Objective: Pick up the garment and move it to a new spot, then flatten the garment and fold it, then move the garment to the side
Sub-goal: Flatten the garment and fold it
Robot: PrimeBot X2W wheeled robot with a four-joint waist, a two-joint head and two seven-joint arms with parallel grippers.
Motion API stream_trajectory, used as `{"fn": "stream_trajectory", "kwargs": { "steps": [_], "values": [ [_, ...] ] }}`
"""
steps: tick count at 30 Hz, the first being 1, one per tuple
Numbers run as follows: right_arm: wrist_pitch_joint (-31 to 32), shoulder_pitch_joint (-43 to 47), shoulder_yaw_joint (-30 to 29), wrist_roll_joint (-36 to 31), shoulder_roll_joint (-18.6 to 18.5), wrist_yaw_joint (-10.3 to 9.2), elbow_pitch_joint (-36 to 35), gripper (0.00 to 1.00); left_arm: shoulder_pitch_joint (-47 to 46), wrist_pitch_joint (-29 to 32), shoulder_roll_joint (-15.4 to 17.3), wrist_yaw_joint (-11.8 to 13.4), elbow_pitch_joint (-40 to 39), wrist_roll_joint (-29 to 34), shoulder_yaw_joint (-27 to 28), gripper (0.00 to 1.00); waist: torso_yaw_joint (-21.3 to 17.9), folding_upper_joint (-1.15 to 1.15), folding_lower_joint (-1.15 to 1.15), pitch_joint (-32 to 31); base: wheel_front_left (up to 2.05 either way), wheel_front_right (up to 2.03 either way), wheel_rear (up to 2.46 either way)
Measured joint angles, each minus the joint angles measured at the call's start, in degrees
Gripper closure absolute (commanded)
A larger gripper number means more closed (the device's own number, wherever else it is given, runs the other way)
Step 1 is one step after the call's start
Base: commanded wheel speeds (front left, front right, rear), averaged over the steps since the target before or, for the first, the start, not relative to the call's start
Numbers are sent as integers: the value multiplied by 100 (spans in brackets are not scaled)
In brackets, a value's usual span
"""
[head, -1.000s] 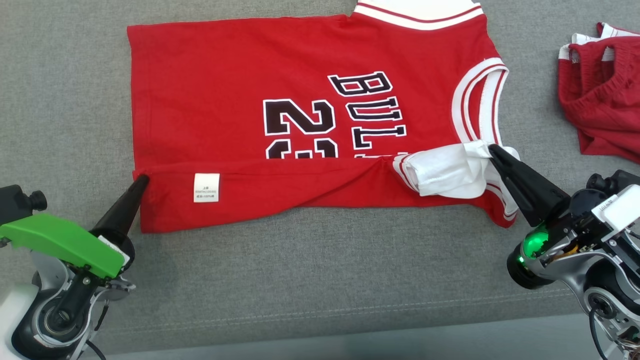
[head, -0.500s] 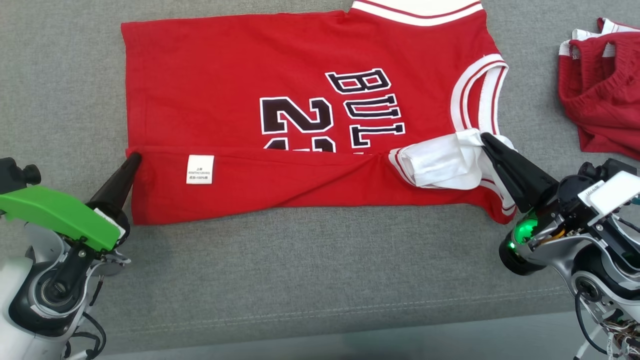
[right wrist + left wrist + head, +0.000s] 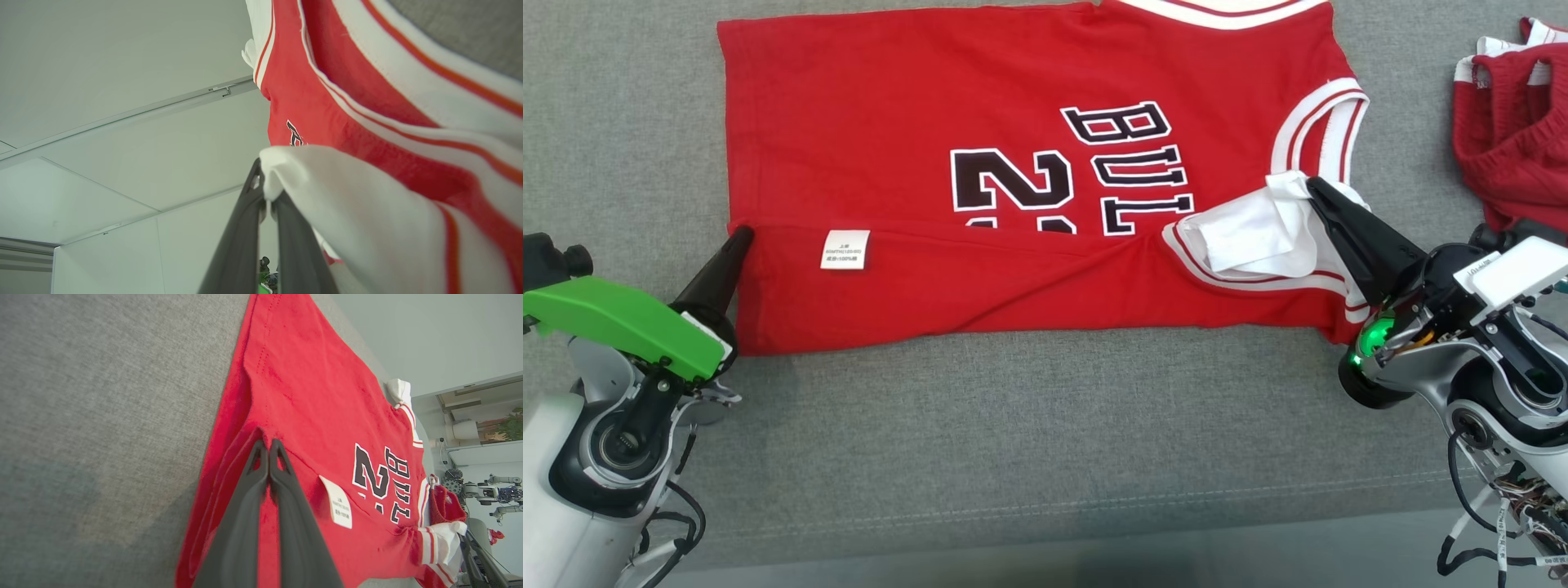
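The garment [image 3: 931, 122] is a red sleeveless jersey with white trim and black lettering, spread sideways on the grey surface. Its near long edge is folded over towards the far side, so a white care label [image 3: 843, 249] faces up. My left gripper [image 3: 742, 238] is shut on the folded hem corner at the left; the left wrist view has its fingertips [image 3: 268, 444] pinched together on red cloth of the garment [image 3: 310, 396]. My right gripper [image 3: 1313, 188] is shut on the white-lined strap end at the right. In the right wrist view that white cloth of the garment [image 3: 367, 212] drapes over the right gripper [image 3: 266, 194].
A second crumpled red and white garment [image 3: 1515, 139] lies at the right edge, just beyond my right arm. The grey cushioned surface [image 3: 1029, 425] stretches towards me to a seam and a front edge.
Both grippers have carried the folded near edge farther away from me over the jersey, covering more of the number. The head camera has shifted a little too.
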Motion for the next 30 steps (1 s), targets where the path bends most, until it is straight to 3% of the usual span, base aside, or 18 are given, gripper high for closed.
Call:
{"fn": "stream_trajectory", "kwargs": {
  "steps": [27,28,29,30],
  "values": [
    [48,-513,147,-287,125,-146,784,99,-206,-65,-248,1,650,215,-109,100,148,0,0,69,0,0,0],
    [48,-513,149,-288,133,-145,797,93,-206,-70,-258,1,654,215,-109,100,148,0,0,67,0,0,0],
    [48,-514,149,-296,137,-144,808,71,-206,-70,-267,1,661,215,-109,100,149,0,0,66,0,0,0],
    [45,-517,148,-314,144,-143,829,60,-206,-70,-277,1,671,215,-109,100,149,0,0,66,0,0,0]
  ]
}}
